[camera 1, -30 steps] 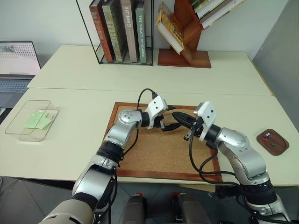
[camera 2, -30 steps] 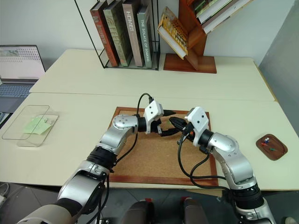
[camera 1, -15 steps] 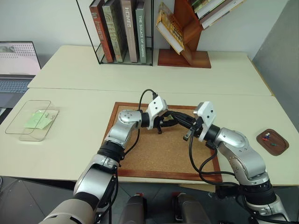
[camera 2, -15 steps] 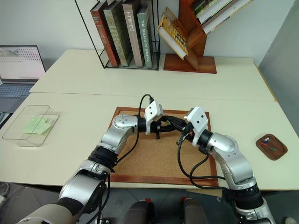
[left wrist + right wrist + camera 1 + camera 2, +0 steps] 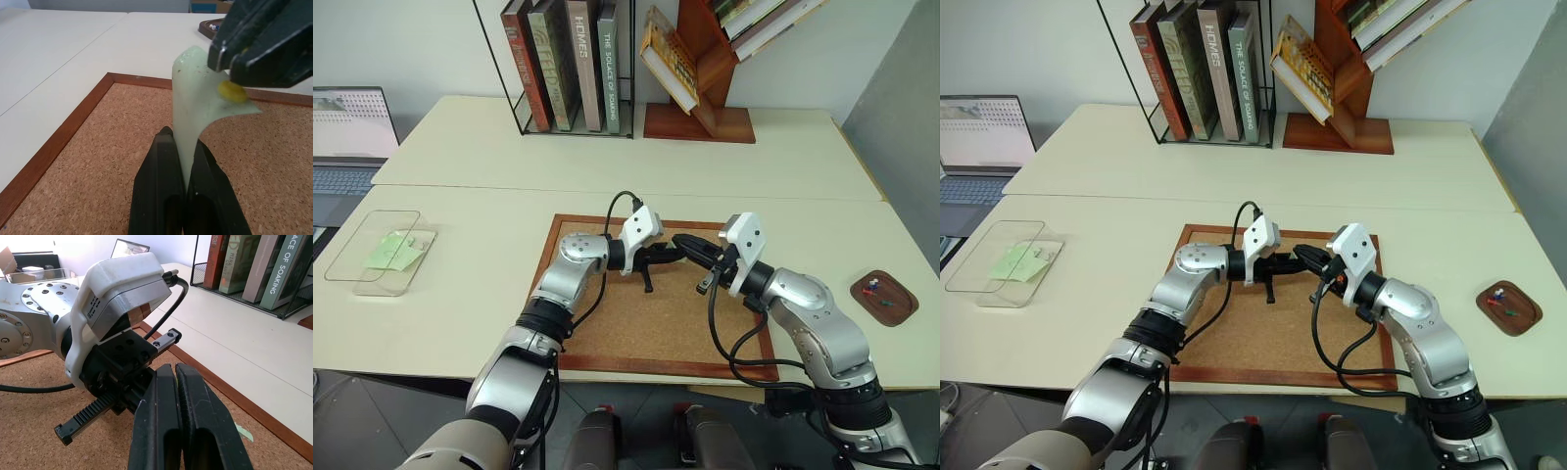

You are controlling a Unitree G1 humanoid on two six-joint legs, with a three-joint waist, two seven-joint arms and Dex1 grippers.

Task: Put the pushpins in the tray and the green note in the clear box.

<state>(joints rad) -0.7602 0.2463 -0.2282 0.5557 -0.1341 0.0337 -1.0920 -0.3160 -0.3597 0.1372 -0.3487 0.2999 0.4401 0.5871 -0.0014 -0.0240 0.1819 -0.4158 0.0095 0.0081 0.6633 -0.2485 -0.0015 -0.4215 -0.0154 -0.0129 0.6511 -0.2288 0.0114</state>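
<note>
Over the cork board, my left gripper is shut on the lower edge of the pale green note, which curls upward. A yellow pushpin goes through the note's top corner. My right gripper is shut on that pin from the other side, so the two grippers meet tip to tip. The dark wooden tray sits at the table's right edge with a few coloured pushpins in it. The clear box lies far left with pale green slips inside.
A wire rack of books and a wooden bookshelf stand at the back of the table. A laptop is at the far left. A small pale green bit of the held note shows past my right gripper's fingers.
My left gripper's fingers, open around the note a second ago, have closed onto it. Both arms have stayed where they were.
</note>
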